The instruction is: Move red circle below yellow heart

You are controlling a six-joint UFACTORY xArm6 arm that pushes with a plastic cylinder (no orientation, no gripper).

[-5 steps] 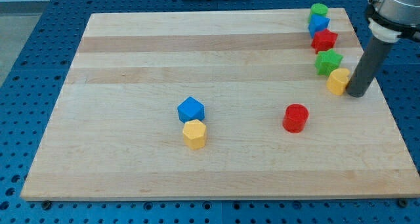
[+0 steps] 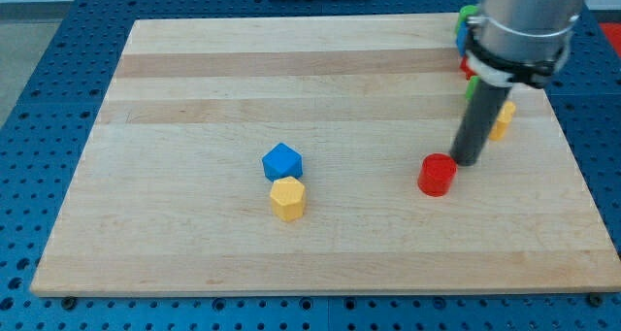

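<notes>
The red circle lies right of the board's middle. My tip stands just to its upper right, close to it or touching it; I cannot tell which. The yellow heart lies up and to the right, partly hidden behind my rod. The arm's body covers most of the blocks near the top right corner.
A blue block sits just above a yellow hexagon-like block left of the board's middle. Edges of a green block, a blue one and a red one show beside the arm at the top right of the wooden board.
My rod has moved left and down, from the right of the yellow heart to the upper right side of the red circle. The blocks have not visibly moved.
</notes>
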